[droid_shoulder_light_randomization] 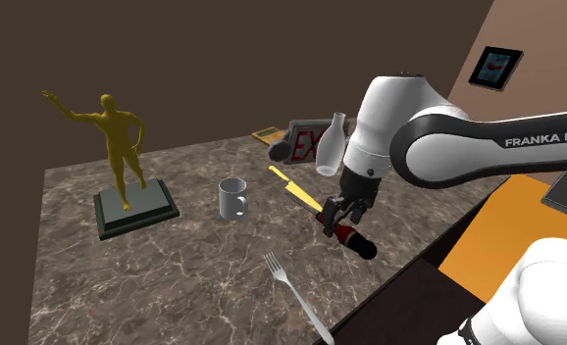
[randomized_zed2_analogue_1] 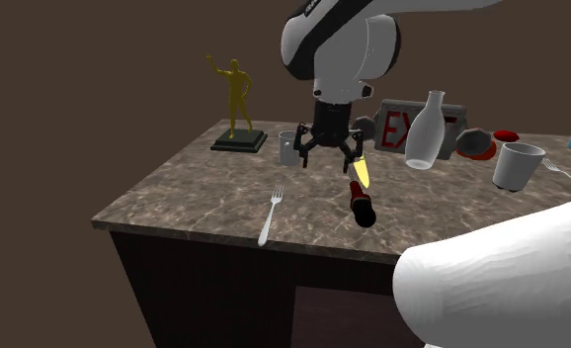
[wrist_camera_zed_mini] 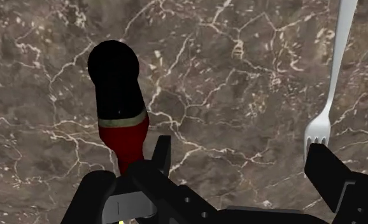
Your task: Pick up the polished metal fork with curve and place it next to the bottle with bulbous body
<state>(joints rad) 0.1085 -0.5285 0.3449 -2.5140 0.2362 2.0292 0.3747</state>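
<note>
Hovering: claw (droid_shoulder_light_randomization: 335,211) released, empty, over knife (droid_shoulder_light_randomization: 342,230).
Fork (droid_shoulder_light_randomization: 296,294): lying flat, lower middle of shoulder view.
Relation: fork sits below-left of claw; long axis diagonal, tines nearest claw.
Bottle (droid_shoulder_light_randomization: 331,145): upright, above claw.

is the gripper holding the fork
No, the fork lies flat on the table, while the open gripper hangs over the knife.
</note>
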